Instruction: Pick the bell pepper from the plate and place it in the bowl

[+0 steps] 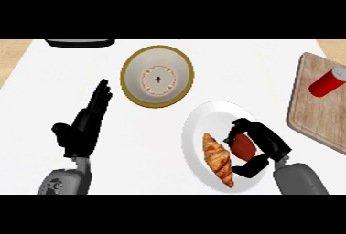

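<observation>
worktop (61,73), white and broad, fills nearly all of the head view, with strips of pale wood showing at its far left and far right corners. a wooden cutting board (312,109) lies at the right edge, partly cut off by the frame, and a red cylindrical can (327,82) with a pale end lies tilted on its far part. a white plate (202,132) sits right of centre on the near side, well apart from the board. beyond it and to the left, near but not touching, stands the bowl (157,76), white inside with a gold-coloured rim and a small ring of dots round a dark mark at its bottom. the left robot hand (84,125) shows at the left, above the worktop, fingers straight and pointing away from the robot, thumb out to the side, holding nothing; its grey forearm comes in from the lower edge. the right robot hand (260,141) is over the right half of the plate, its fingers and thumb curled round the bell pepper (243,147), which is red and lies on the plate, partly hidden by the fingers. a golden croissant (218,159) lies on the plate just left of the pepper, lengthwise toward the near rim. a dark object (79,43) is cut off at the top left edge; what it is cannot be told.
</observation>
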Controlling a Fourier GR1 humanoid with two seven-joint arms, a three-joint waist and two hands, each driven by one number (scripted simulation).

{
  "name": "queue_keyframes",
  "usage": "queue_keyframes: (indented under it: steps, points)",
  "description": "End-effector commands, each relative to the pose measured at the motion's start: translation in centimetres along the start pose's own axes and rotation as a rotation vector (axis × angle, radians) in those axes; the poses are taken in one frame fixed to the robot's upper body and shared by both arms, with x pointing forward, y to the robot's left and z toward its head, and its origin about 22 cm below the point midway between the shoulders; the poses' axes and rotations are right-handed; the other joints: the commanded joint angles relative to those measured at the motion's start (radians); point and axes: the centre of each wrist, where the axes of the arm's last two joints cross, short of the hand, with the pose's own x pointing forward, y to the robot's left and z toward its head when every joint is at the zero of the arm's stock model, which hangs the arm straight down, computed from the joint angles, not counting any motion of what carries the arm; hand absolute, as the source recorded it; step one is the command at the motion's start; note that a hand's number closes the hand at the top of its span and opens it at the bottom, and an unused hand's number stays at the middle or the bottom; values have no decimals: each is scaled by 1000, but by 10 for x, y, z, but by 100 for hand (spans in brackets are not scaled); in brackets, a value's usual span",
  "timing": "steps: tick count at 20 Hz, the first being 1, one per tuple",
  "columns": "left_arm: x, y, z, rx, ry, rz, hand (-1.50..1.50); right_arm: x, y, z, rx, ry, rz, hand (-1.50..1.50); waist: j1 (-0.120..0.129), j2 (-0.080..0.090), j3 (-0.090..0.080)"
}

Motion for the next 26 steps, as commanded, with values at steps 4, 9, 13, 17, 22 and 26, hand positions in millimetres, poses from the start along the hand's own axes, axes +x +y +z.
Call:
queue_keyframes:
  steps: [4,9,13,17,22,26]
  points:
    - [-11,12,6,0,1,10,0,10,7,18,18,-58,-72,150,-3,5,5]
    - [12,-3,-8,-55,-21,1,0,74,35,-43,530,-509,-57,150,61,9,7]
    - [3,-6,-3,-37,-1,7,0,109,35,-54,652,-802,-172,150,29,7,6]
    - [4,0,-4,-4,-11,-12,0,120,1,-44,576,-961,-230,150,6,4,6]
    - [3,10,4,10,2,10,0,150,-39,-13,427,-1084,-178,150,-7,1,5]
    - [-4,-8,-5,5,11,-4,0,179,-71,6,346,-1063,-124,150,-9,3,5]
